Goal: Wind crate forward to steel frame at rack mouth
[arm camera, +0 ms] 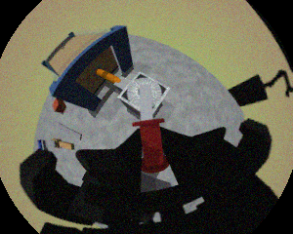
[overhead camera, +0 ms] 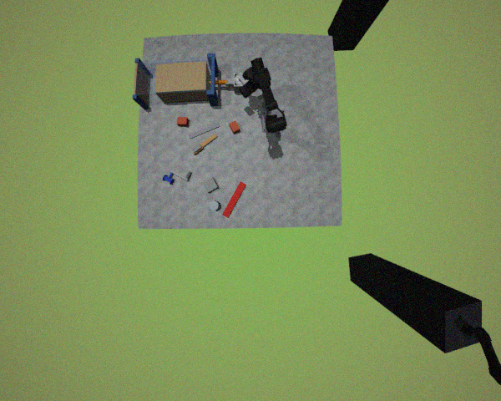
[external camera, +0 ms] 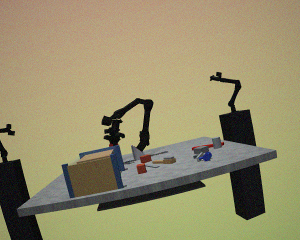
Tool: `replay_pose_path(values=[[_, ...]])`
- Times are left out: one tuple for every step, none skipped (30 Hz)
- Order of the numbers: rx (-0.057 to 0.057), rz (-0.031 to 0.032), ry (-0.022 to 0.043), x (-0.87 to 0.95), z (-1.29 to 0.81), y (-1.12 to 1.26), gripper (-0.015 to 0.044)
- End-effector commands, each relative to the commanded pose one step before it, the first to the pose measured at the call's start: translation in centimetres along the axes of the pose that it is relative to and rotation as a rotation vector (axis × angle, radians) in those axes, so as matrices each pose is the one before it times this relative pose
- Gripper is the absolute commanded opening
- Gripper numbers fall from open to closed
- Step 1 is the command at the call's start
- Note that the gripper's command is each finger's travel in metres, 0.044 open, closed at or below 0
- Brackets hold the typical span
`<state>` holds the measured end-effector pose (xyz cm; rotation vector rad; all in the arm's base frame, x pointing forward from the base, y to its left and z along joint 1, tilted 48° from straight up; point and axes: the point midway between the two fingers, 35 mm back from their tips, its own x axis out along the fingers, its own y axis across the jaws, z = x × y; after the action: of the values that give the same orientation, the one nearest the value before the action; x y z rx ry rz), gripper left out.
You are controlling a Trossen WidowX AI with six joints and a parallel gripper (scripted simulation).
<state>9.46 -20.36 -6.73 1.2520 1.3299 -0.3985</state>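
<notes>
The hand (arm camera: 148,156) is clamped on the red-gripped winch handle (arm camera: 150,143), which stands upright above the winch (arm camera: 143,93) on the grey counter (overhead camera: 285,194). An orange strap (overhead camera: 220,81) runs from the winch to the tan crate (overhead camera: 180,80), which sits flat, its front at the blue frame (overhead camera: 212,78).

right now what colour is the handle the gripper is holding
Red handle, clearest in the wrist view, clamped in the gripper.
</notes>
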Motion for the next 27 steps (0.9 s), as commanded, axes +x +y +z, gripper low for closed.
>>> replay_pose_path(values=[[-0.0007, -0.02885, 0.01054, 0.131, -0.088, -1.266, 0.0000], [0.0000, -0.00011, -0.00004, 0.005, 0.013, -0.150, 0.0000], [0.0000, -0.00006, -0.00002, 0.004, 0.008, -0.097, 0.0000], [0.0000, -0.00010, -0.00004, 0.007, 0.017, -0.149, 0.0000], [0.0000, -0.00006, -0.00002, 0.004, 0.010, -0.097, 0.0000], [0.0000, -0.00010, -0.00004, 0.008, 0.020, -0.148, 0.0000], [0.0000, -0.00006, -0.00002, 0.005, 0.012, -0.097, 0.0000], [0.0000, -0.00010, -0.00004, 0.010, 0.023, -0.147, 0.0000], [0.0000, -0.00006, -0.00002, 0.006, 0.015, -0.096, 0.0000], [0.0000, -0.00010, -0.00004, 0.011, 0.026, -0.147, 0.0000], [0.0000, -0.00006, -0.00002, 0.007, 0.017, -0.096, 0.0000], [0.0000, -0.00010, -0.00004, 0.012, 0.029, -0.146, 0.0000], [0.0000, -0.00006, -0.00003, 0.008, 0.019, -0.095, 0.0000], [0.0000, -0.00010, -0.00004, 0.014, 0.033, -0.145, 0.0000], [0.0000, -0.00006, -0.00003, 0.009, 0.021, -0.094, 0.0000], [0.0000, -0.00010, -0.00005, 0.015, 0.036, -0.145, 0.0000], [0.0000, -0.00006, -0.00003, 0.010, 0.023, -0.093, 0.0000], [0.0000, -0.00010, -0.00005, 0.017, 0.039, -0.144, 0.0000], [0.0000, -0.00006, -0.00003, 0.011, 0.025, -0.093, 0.0000], [0.0000, -0.00010, -0.00005, 0.018, 0.042, -0.143, 0.0000], [0.0000, -0.00006, -0.00003, 0.012, 0.027, -0.092, 0.0000], [0.0000, -0.00010, -0.00005, 0.020, 0.045, -0.142, 0.0000], [0.0000, -0.00006, -0.00003, 0.013, 0.029, -0.091, 0.0000], [0.0000, -0.00010, -0.00005, 0.021, 0.049, -0.140, 0.0000], [0.0000, -0.00006, -0.00003, 0.014, 0.031, -0.090, 0.0000], [0.0000, -0.00010, -0.00005, 0.022, 0.052, -0.139, 0.0000], [0.0000, -0.00006, -0.00003, 0.015, 0.033, -0.089, 0.0000]])
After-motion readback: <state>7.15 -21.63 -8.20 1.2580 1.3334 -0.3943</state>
